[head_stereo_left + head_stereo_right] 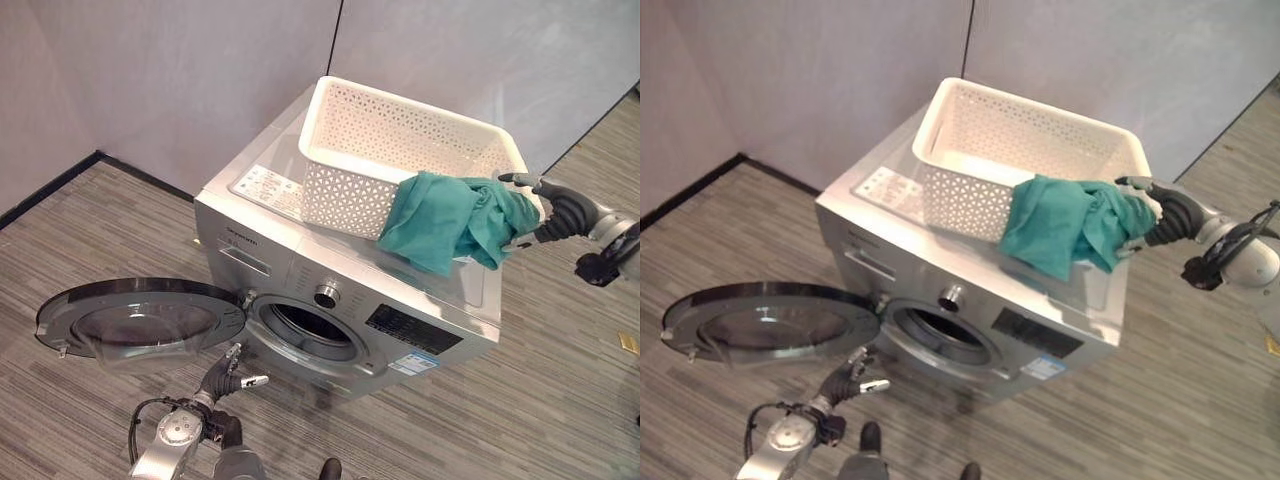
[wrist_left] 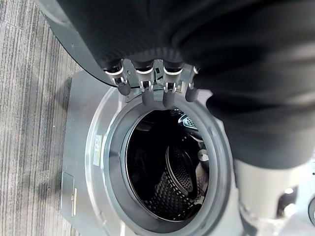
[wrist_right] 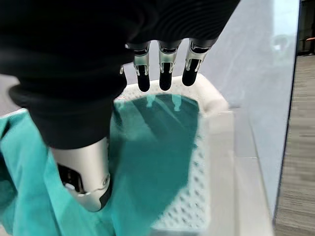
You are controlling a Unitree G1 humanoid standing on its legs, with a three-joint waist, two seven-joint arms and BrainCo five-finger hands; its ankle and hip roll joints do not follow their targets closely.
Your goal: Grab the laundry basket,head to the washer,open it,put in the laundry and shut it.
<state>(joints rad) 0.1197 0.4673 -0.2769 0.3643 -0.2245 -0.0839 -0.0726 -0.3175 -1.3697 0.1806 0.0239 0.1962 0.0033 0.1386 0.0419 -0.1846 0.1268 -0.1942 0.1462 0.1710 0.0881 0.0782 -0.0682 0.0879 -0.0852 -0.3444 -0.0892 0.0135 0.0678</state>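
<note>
Hanging low before the washer (image 1: 340, 300), the left hand (image 1: 225, 378) has its fingers loosely extended, gripping nothing, just beside the open door (image 1: 140, 320) and the drum mouth (image 2: 167, 172). Farther back, the laundry basket (image 1: 400, 150) sits on the washer's top, and the teal garment (image 1: 450, 225) drapes over its near corner, hanging down the outside. The right hand (image 1: 545, 210) is at that corner, thumb and fingers spread open by the cloth, not pinching it. So the cloth lies above and to the right of the drum opening; the right hand is nearer it. Only the left wrist view looks into the drum, which seems empty.
</note>
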